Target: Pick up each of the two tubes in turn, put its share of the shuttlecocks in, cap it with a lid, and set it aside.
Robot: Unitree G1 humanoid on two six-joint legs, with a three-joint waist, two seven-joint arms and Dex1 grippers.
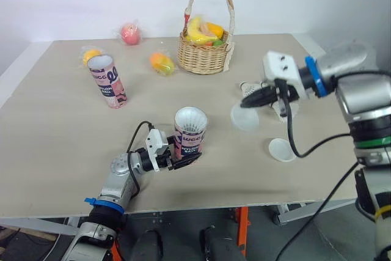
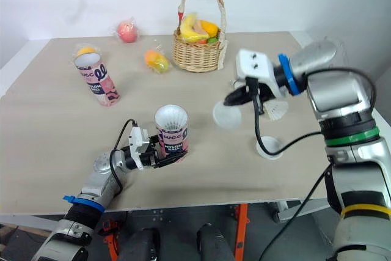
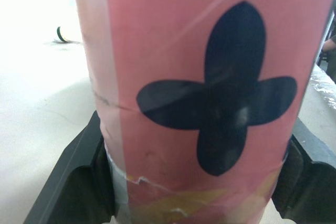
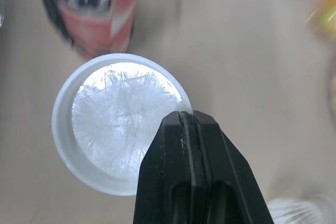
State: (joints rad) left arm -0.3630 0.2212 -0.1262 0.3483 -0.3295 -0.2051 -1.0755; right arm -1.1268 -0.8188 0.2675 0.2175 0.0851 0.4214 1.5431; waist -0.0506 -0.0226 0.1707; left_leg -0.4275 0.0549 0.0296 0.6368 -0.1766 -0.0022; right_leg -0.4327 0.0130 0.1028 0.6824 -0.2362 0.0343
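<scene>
A pink tube (image 1: 190,134) stands upright near the table's front centre, its open top full of white shuttlecock feathers. My left gripper (image 1: 183,160) is shut on its lower part; the pink wall (image 3: 210,103) sits between both fingers (image 3: 79,177). To its right, my right gripper (image 1: 249,100) hangs above the table, shut on the rim of a translucent white lid (image 1: 244,118). The right wrist view shows that lid (image 4: 105,145) with the tube (image 4: 89,9) beyond it. A second pink tube (image 1: 108,80) stands open at the left. A second lid (image 1: 281,149) lies on the table at the right.
White shuttlecocks (image 2: 278,109) lie on the table behind my right arm. A wicker basket (image 1: 206,56) of fruit stands at the back centre. Wrapped fruits lie at the back left: one red (image 1: 129,33), one yellow (image 1: 91,55), one orange (image 1: 161,62).
</scene>
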